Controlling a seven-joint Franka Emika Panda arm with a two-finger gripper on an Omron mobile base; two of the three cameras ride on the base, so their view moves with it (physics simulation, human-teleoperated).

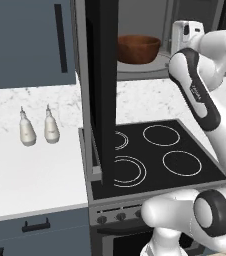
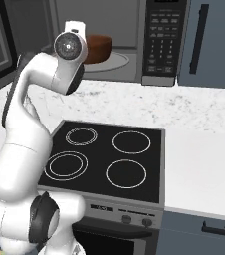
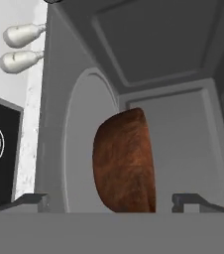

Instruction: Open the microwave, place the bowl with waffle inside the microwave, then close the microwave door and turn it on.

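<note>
The microwave point(image 2: 164, 40) stands open, and its door point(image 1: 101, 85) is swung out toward me over the stovetop. Inside, the reddish-brown bowl point(image 1: 138, 48) point(image 2: 98, 48) rests upright on the round turntable point(image 3: 79, 149). The bowl's wall hides the waffle. My gripper point(image 3: 112, 203) is at the mouth of the cavity, just in front of the bowl point(image 3: 126, 163). It is open, with its fingertips point(image 3: 32, 201) spread wide on either side of the bowl and not touching it. The white hand point(image 1: 185, 35) shows to the right of the bowl.
A black four-ring stovetop point(image 1: 155, 155) lies below the microwave. Two pale shakers point(image 1: 27, 130) point(image 1: 51, 127) stand on the marble counter to the left. Blue-grey cabinets with black handles point(image 1: 60, 37) point(image 2: 199, 40) flank the microwave. The open door stands between the stovetop and the left counter.
</note>
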